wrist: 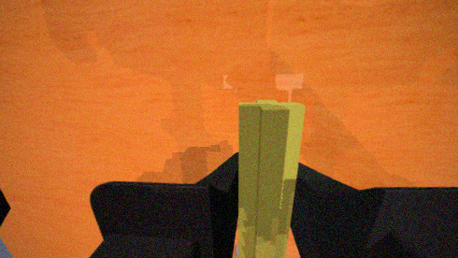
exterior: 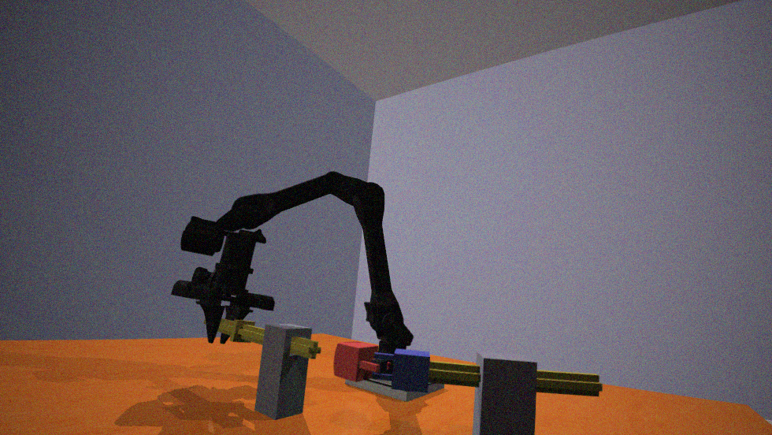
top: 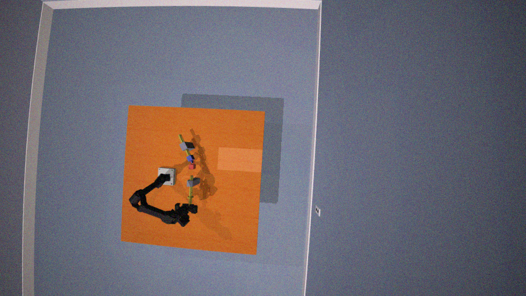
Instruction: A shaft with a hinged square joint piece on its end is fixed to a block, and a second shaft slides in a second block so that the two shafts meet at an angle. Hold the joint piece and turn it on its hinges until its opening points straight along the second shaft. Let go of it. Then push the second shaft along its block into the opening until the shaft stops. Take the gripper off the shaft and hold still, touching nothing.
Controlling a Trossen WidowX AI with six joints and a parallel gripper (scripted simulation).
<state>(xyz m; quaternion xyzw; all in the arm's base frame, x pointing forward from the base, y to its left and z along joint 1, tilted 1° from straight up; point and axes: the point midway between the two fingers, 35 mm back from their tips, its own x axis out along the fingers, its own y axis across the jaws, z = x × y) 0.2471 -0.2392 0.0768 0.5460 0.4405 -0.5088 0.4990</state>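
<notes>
The second shaft (top: 190,191) (exterior: 254,333) (wrist: 266,140), yellow with a collar, runs through its grey block (top: 190,183) (exterior: 275,373). My gripper (exterior: 217,338) (wrist: 257,159) is shut on this shaft near its outer end, beyond the collar. The shaft's inner end sticks out of the block, apart from the red joint piece (top: 191,166) (exterior: 356,361). The red piece is hinged to a blue fork (top: 190,157) (exterior: 412,370) on the first shaft (top: 180,137) (exterior: 454,373). From above, it lies roughly in line with the second shaft; its opening is hidden.
The first shaft's grey block (top: 186,146) (exterior: 506,397) stands beyond the blue fork. The arm's light base plate (top: 161,181) (exterior: 405,395) lies beside the row of blocks. The orange table (top: 235,220) (exterior: 64,394) (wrist: 117,28) carries the fixture and the arm's shadows.
</notes>
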